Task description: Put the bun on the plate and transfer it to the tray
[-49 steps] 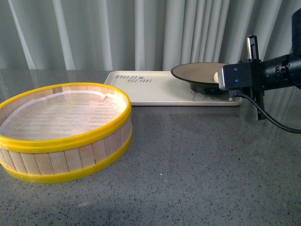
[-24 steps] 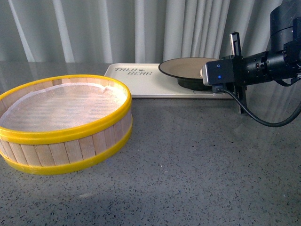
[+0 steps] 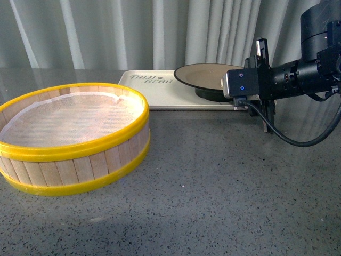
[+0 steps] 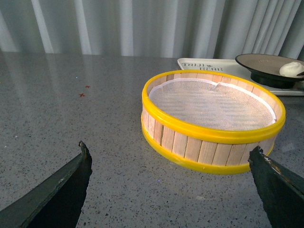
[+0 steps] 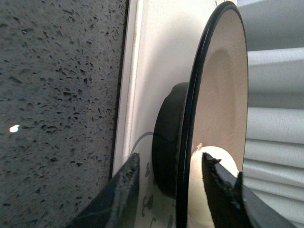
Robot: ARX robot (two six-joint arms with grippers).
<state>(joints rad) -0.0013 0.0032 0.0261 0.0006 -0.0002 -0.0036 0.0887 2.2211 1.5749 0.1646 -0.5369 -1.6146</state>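
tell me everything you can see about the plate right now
The plate is round and shallow, matte beige inside with a thin black rim and a black foot. It sits level on the tray. A white bun lies in it. The right pincer straddles its rim, one finger under, one over; whether it is clamped is unclear.

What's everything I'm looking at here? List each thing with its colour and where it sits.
Steamer basket: one, wood with yellow rims and white liner, near left on the table.
Tray: one, cream-white with dark lettering, far side of the table.
Plate: one, beige inside with black rim, resting on the tray's right part.
Bun: one, cream-white, on the plate.
Table: one, speckled grey.
Curtain: pale grey, behind the table.
Right hand: black, fingers either side of the plate's rim.
Left hand: black, open, above the table short of the basket.
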